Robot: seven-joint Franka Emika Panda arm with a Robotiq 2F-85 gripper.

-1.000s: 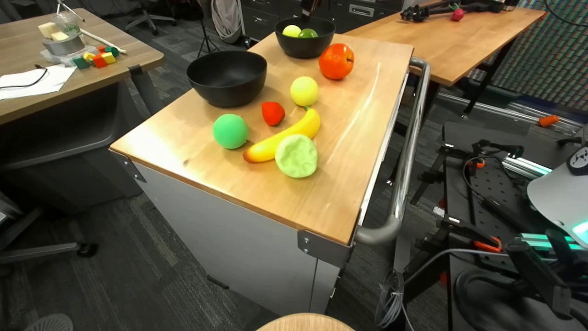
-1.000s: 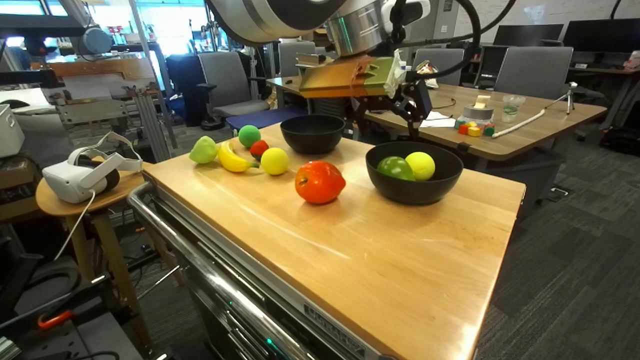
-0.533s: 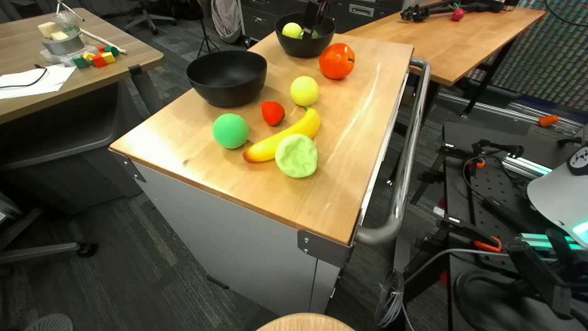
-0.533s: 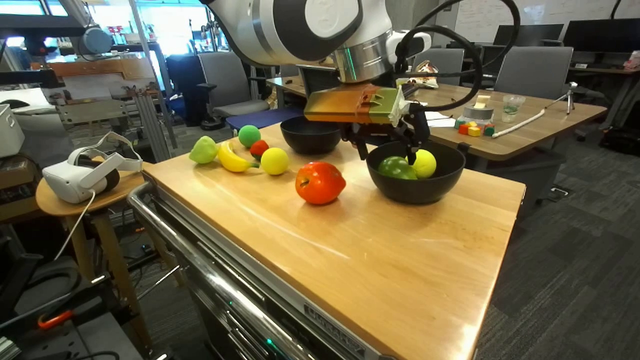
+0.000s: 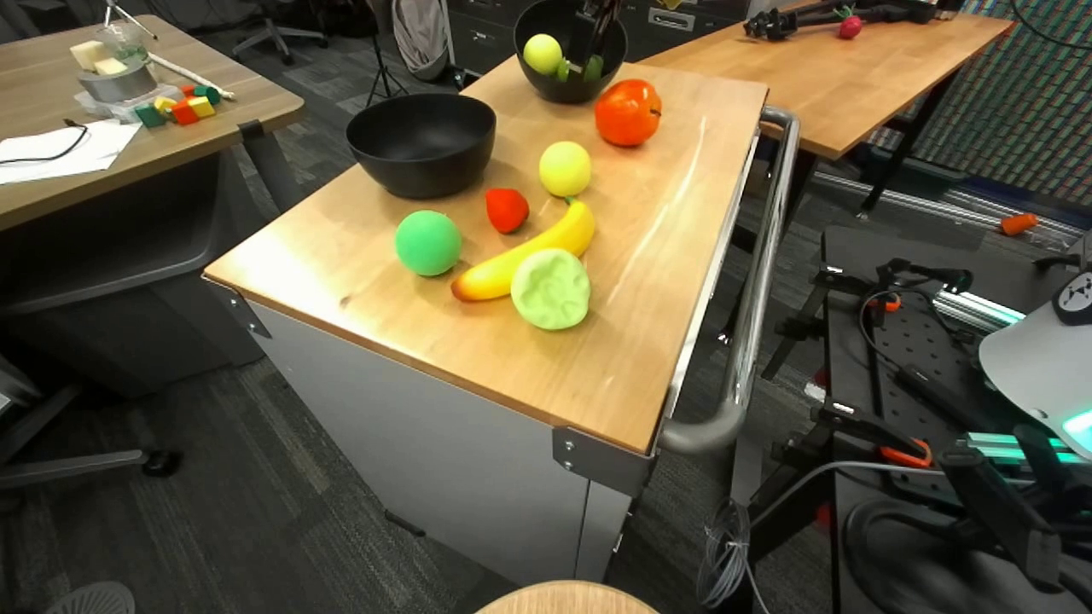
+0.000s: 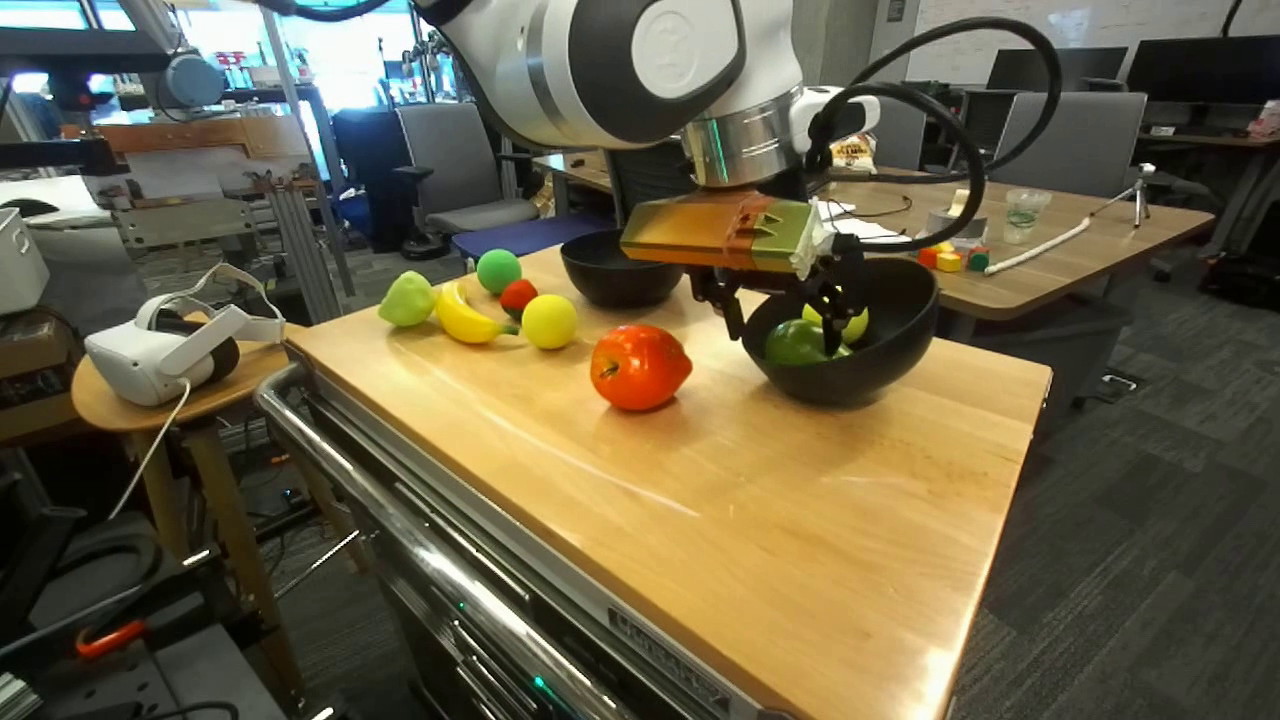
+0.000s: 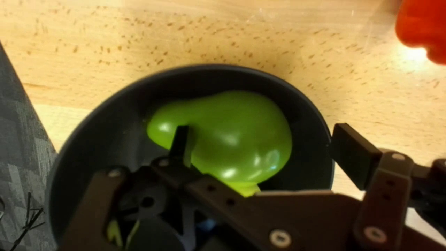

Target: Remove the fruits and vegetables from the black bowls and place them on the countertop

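Observation:
My gripper is open over a black bowl, which stands tilted on the countertop. One finger reaches inside against a green piece; the other is by the rim, at its outer side. Behind the green piece lies a yellow round piece, mostly covered in the wrist view. The second black bowl looks empty. Loose on the countertop are a large red piece, a yellow ball, a small red piece, a banana, a green ball and a pale green cabbage.
A metal rail handle runs along one side of the countertop. Another desk holds tape, blocks and paper. A white headset rests on a round stool. The large red piece sits close to the tilted bowl.
The gripper has come down from above into the bowl with its jaws apart. The bowl has tipped from level, and the green and yellow pieces have shifted slightly inside it.

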